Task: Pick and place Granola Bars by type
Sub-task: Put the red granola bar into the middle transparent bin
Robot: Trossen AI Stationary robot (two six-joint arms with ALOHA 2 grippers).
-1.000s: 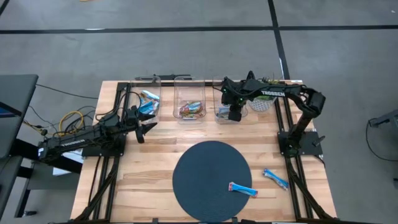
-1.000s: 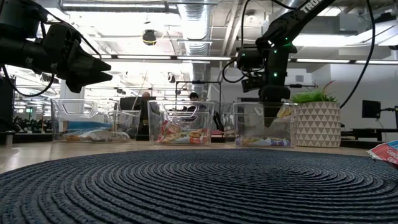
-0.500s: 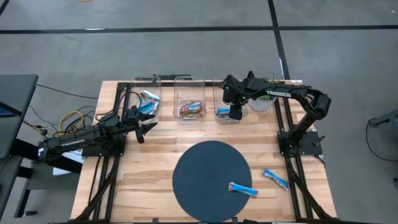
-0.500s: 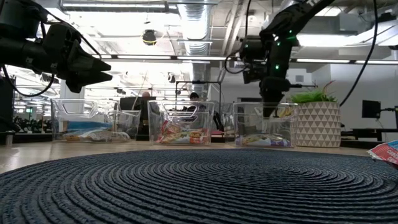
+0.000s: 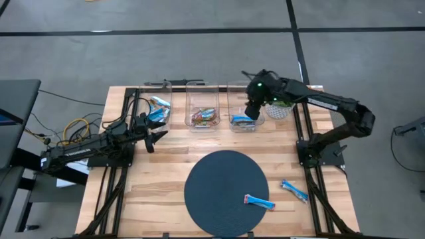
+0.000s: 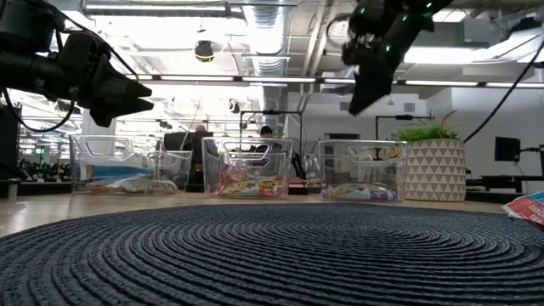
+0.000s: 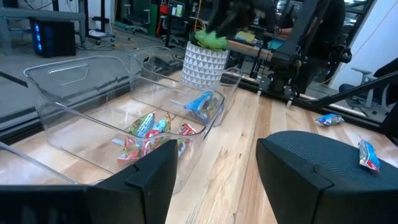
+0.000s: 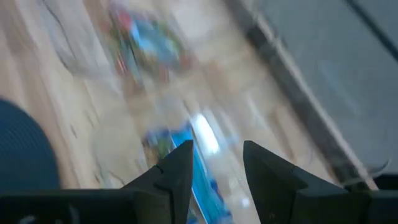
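Observation:
Two blue granola bars lie loose: one [image 5: 259, 201] flat on the round dark mat [image 5: 226, 192], one [image 5: 293, 191] on the wood to the mat's right. More bars lie in three clear bins along the far edge: the left bin [image 5: 159, 107], the middle bin [image 5: 203, 117] with orange-red ones, and the right bin [image 5: 243, 121] with a blue one. My right gripper [image 5: 252, 107] hangs open and empty above the right bin, raised and tilted in the low view [image 6: 364, 95]. My left gripper [image 5: 157, 137] waits open and empty in the air near the left bin.
A white patterned plant pot [image 5: 279, 110] stands just right of the right bin, close under the right arm. Black frame rails [image 5: 312, 192] run along both sides of the table. Bare wood lies between the bins and the mat.
My right gripper has risen out of the right bin, climbed well above its rim and tipped to a slant, while the arm's elbow has swung toward the table's right. The blue bar in that bin stays lying there.

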